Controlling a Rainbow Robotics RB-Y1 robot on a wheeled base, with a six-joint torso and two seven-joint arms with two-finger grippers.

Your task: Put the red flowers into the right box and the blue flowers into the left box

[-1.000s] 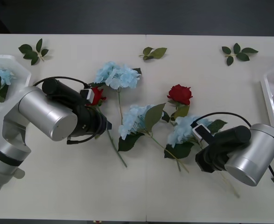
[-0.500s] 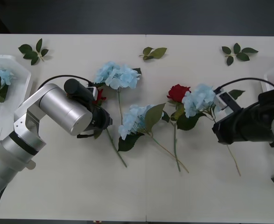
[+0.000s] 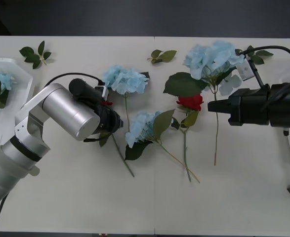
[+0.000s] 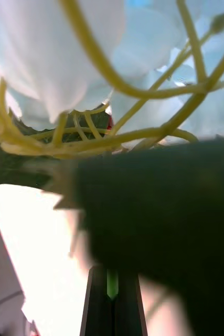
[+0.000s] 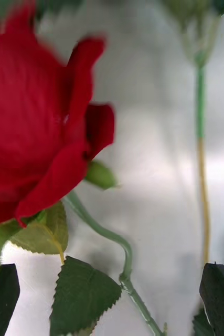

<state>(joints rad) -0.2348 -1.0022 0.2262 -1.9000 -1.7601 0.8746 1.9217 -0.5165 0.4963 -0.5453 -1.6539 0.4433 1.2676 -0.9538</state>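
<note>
The right pincer [image 3: 213, 105], black-fingered and pressed together on a thin green stem, is holding a pale-blue, fluffy-headed artificial hydrangea [image 3: 211, 58] clear of the white desk [image 3: 149, 197], its head up toward the far edge and its stem end hanging toward the robot; gripping the stem rather than the soft head is probably what is letting the bloom ride free for its trip to the left box. The left pincer [image 3: 116, 123], its black fingers [image 5: 0, 296] spread at either side of a leafy stem, is hovering over a deep-red artificial rose [image 5: 35, 121] lying on the desk, seemingly lining up to close on the stem below the bloom. The shallow white plastic left box [image 3: 14, 64] is already holding one blue flower.
</note>
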